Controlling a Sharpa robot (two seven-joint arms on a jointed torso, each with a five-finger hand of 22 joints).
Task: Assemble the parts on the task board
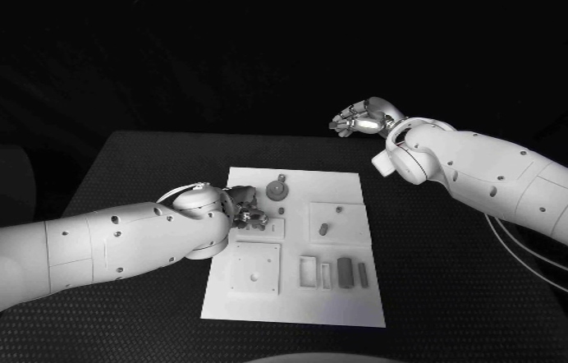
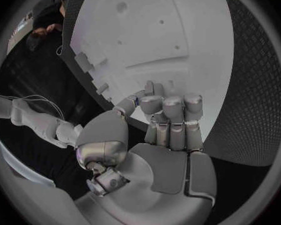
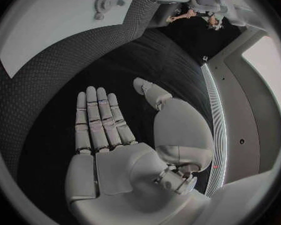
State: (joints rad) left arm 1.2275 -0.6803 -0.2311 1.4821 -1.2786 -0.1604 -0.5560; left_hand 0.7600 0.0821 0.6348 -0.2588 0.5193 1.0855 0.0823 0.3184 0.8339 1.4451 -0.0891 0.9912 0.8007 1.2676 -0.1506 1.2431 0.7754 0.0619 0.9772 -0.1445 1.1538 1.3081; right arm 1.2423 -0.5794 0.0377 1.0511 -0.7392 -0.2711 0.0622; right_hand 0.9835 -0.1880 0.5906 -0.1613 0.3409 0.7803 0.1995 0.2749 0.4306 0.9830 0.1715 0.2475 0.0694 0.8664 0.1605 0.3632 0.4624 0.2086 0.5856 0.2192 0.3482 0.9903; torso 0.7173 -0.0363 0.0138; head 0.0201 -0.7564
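The white task board (image 1: 296, 301) lies in the middle of the table. On it I see a gear-shaped part (image 1: 276, 189), a small dark part (image 1: 323, 229) on a square block, and two upright bars (image 1: 345, 271) near the slots. My left hand (image 1: 243, 207) hovers over the board's left edge, fingers (image 2: 172, 110) curled in and thumb tip close to them; whether a part sits between them is hidden. My right hand (image 1: 361, 119) is raised beyond the table's far right edge, its fingers (image 3: 100, 117) straight and empty.
A square plate (image 1: 254, 268) with a hole lies at the board's near left, with rectangular slots (image 1: 308, 271) beside it. The board (image 2: 153, 35) and the gear (image 3: 105, 1) also appear in the right wrist view. Black table (image 1: 450, 264) surrounds the board.
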